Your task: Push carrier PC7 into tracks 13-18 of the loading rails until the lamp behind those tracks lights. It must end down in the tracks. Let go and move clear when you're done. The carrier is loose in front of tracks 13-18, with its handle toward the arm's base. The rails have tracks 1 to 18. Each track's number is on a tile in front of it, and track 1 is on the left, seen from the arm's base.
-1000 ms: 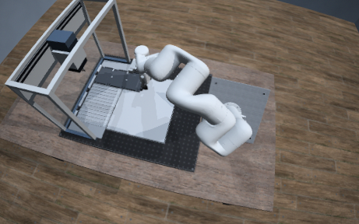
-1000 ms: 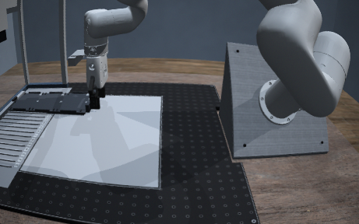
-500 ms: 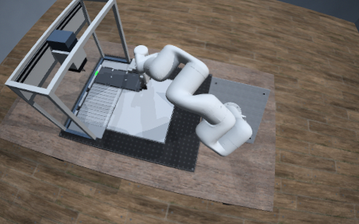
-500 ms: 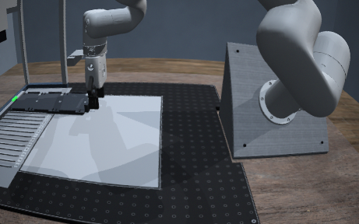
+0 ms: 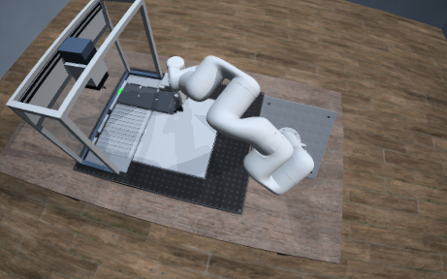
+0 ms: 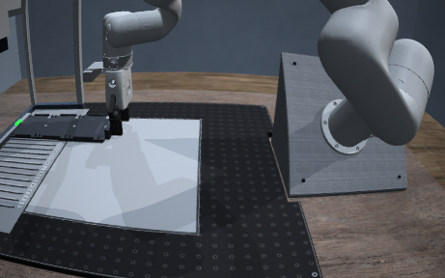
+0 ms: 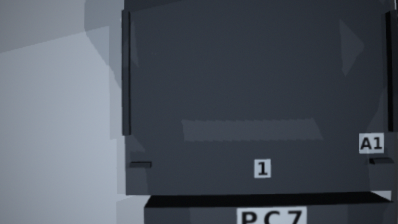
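Note:
The dark carrier PC7 (image 5: pixel 149 98) lies in the far end of the loading rails (image 5: pixel 120 128), over the rightmost tracks. A green lamp (image 5: pixel 120 90) glows at its back end; it also shows in the exterior view (image 6: pixel 18 123). My gripper (image 6: pixel 116 126) points down at the carrier's handle end (image 6: pixel 105 129), fingers closed on the handle. In the wrist view the carrier's top (image 7: pixel 255 100) fills the frame, with labels "1" (image 7: pixel 262 168), "A1" (image 7: pixel 371 144) and "PC7" (image 7: pixel 271 217).
A white frame (image 5: pixel 72 73) with a dark head (image 5: pixel 78 50) stands over the rails. The other tracks (image 6: pixel 13 166) hold nothing. A light plate (image 6: pixel 129 174) lies in front of the rails. The grey wedge base (image 6: pixel 337 130) carries the arm.

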Controlling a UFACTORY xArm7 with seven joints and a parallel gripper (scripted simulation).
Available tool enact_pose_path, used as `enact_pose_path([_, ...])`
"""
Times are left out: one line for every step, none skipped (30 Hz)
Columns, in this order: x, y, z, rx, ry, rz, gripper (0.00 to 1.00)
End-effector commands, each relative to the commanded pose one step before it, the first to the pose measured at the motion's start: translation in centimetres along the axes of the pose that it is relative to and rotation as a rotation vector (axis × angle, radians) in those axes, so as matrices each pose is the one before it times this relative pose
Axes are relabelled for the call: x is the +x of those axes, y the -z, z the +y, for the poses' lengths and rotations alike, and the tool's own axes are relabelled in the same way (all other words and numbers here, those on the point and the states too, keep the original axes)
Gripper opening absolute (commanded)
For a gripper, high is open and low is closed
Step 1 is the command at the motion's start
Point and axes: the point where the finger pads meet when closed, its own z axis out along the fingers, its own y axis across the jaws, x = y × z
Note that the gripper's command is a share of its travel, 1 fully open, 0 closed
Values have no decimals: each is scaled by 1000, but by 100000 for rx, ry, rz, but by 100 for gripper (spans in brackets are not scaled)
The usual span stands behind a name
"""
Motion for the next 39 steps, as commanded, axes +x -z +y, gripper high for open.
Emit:
enact_pose_path([169,279,123,-369,36,492,82])
enact_pose_path([0,0,0,0,0,0,82])
enact_pose_path([0,0,0,0,0,0,82])
enact_pose_path([0,0,0,0,0,0,82])
enact_pose_path([0,0,0,0,0,0,82])
enact_pose_path([0,0,0,0,0,0,82])
enact_pose_path([0,0,0,0,0,0,82])
enact_pose_path([0,0,0,0,0,0,82])
enact_pose_path([0,0,0,0,0,0,82])
enact_pose_path([0,0,0,0,0,0,82])
enact_pose_path([0,0,0,0,0,0,82])
enact_pose_path([0,0,0,0,0,0,82])
enact_pose_path([0,0,0,0,0,0,82])
enact_pose_path([0,0,0,0,0,0,82])
enact_pose_path([0,0,0,0,0,0,82])
enact_pose_path([0,0,0,0,0,0,82])
enact_pose_path([-58,6,2,-24,33,42,82])
enact_pose_path([-72,0,-2,-1,0,1,82])
enact_pose_path([-66,0,0,0,0,-1,82])
enact_pose_path([-67,0,0,0,0,0,82])
enact_pose_path([-67,0,0,0,0,0,82])
enact_pose_path([-67,0,0,0,0,0,82])
enact_pose_path([-67,0,0,0,0,0,82])
enact_pose_path([-67,0,0,0,0,0,82])
enact_pose_path([-67,0,0,0,0,0,82])
enact_pose_path([-67,0,0,0,0,0,82])
enact_pose_path([-67,0,0,0,0,0,82])
enact_pose_path([-67,0,0,0,0,0,82])
enact_pose_path([-34,0,0,0,0,0,82])
enact_pose_path([0,0,0,0,0,0,82])
enact_pose_path([0,0,0,0,0,0,82])
enact_pose_path([0,0,0,0,0,0,82])
enact_pose_path([0,0,0,0,0,0,82])
enact_pose_path([2,0,1,0,0,-1,82])
enact_pose_path([-1,0,-1,0,0,0,82])
enact_pose_path([-1,0,0,0,0,0,82])
enact_pose_path([0,0,0,0,0,0,82])
enact_pose_path([0,0,0,0,0,0,82])
enact_pose_path([0,164,1,-1,0,1,82])
